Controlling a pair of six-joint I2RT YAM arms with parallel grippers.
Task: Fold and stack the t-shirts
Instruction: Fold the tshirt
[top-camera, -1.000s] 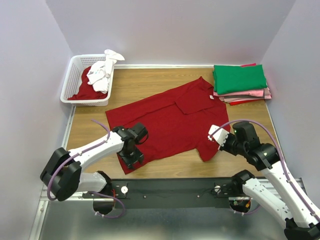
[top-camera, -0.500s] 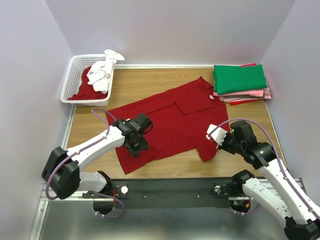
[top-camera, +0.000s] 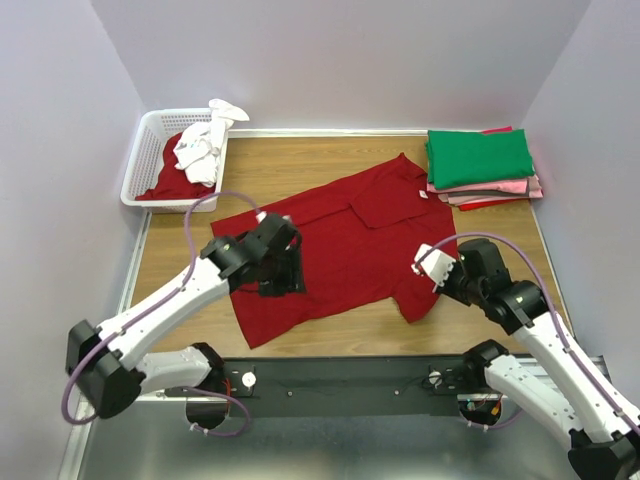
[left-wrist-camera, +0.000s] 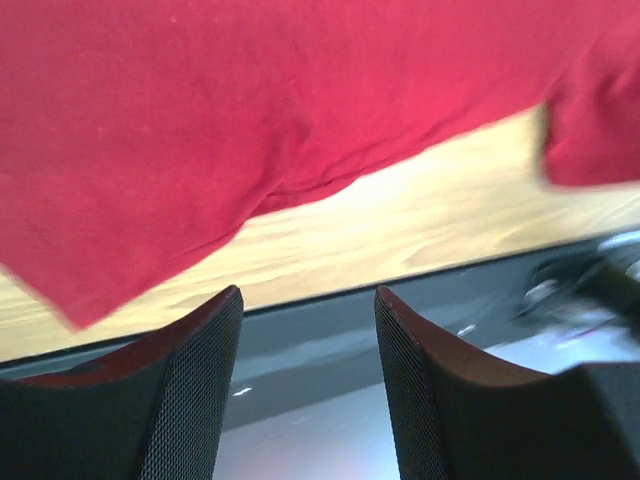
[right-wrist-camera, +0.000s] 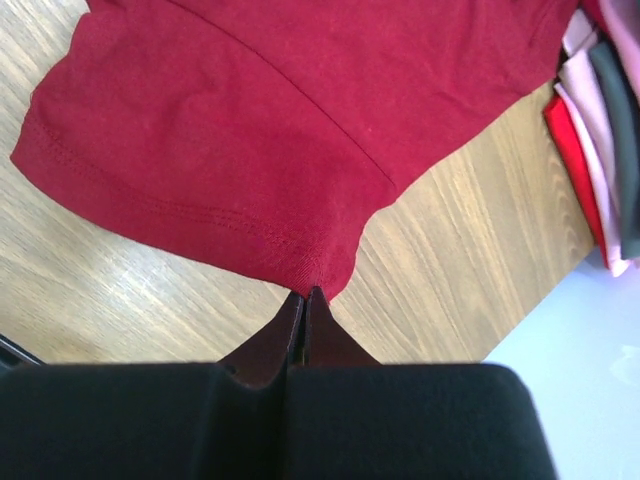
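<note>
The dark red t-shirt (top-camera: 340, 240) lay spread left of the folded stack (top-camera: 480, 160). My right hand (right-wrist-camera: 305, 296) was clenched on its stack-side hem; my left hand (left-wrist-camera: 307, 300) hovered released (empty). I judged it needed a matching grip before folding.

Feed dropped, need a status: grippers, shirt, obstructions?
Left gripper open above dark red t-shirt. Right gripper shut on its edge. Shirt spread out. Nothing blocking.

One spread shirt (top-camera: 340, 245), one basket (top-camera: 138, 170), two pincers (left-wrist-camera: 305, 330) (right-wrist-camera: 305, 300)

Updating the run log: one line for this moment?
left end effector open, empty, over dark red t-shirt | right end effector shut on its edge
</note>
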